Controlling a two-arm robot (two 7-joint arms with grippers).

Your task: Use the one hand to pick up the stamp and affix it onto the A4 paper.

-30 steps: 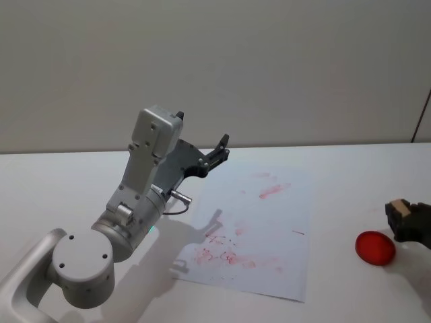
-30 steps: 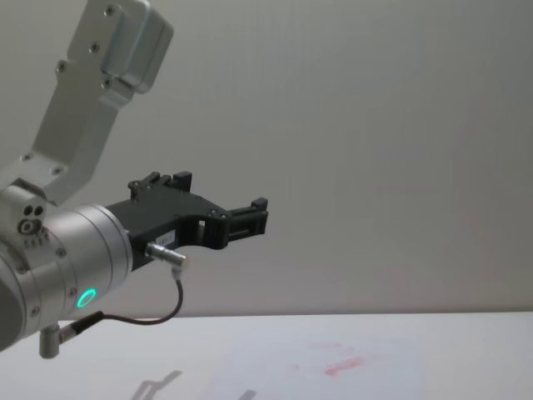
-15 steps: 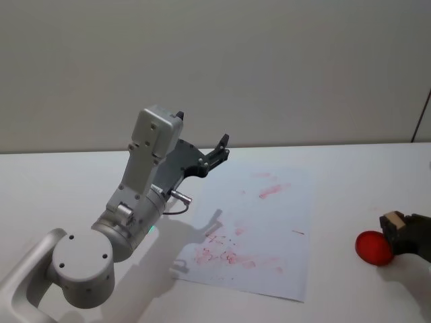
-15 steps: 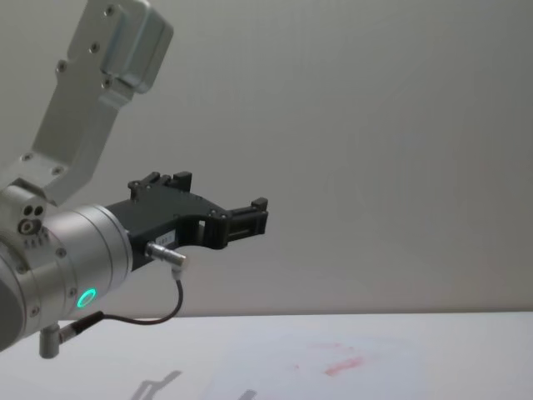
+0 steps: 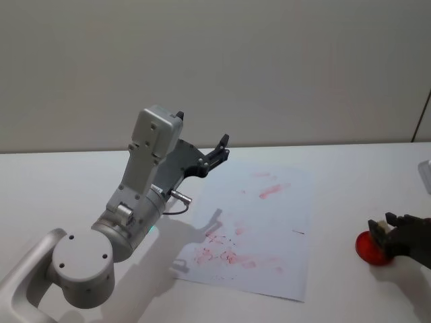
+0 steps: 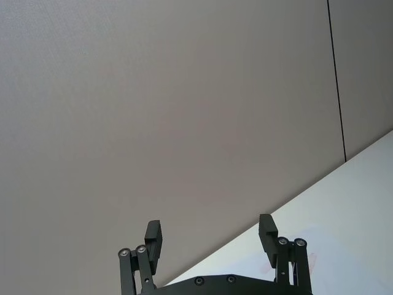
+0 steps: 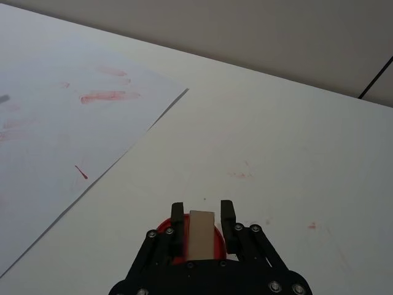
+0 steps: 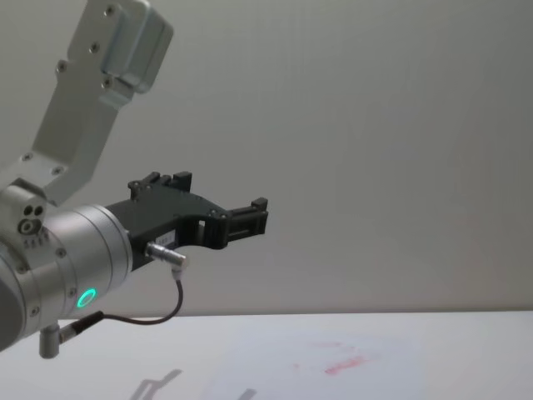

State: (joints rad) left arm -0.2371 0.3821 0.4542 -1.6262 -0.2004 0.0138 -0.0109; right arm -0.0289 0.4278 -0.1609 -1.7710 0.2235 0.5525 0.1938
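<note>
The right hand (image 5: pixel 385 237) sits at the lower right of the head view, low over the counter (image 5: pixel 350 165), with its fingers set either side of a pale wooden block that is evidently the stamp (image 7: pixel 201 235). The right wrist view shows that block standing between the fingers over a round red ink pad (image 5: pixel 370 249). The fingers are opening around it, letting go of the stamp over the pad. The stamp has not yet been carried to the A4 paper (image 5: pixel 262 229), which lies flat at the centre of the head view, well apart from the pad to its right; pressing it down is what remains. The sheet already carries faint red smears and marks. The red pad is the only container-like item, and nothing beyond the stamp resting over it can be made out. Farther back, the left hand (image 8: pixel 246 218) is raised clear of the counter at mid-left of the chest view, fingers spread and holding nothing.
</note>
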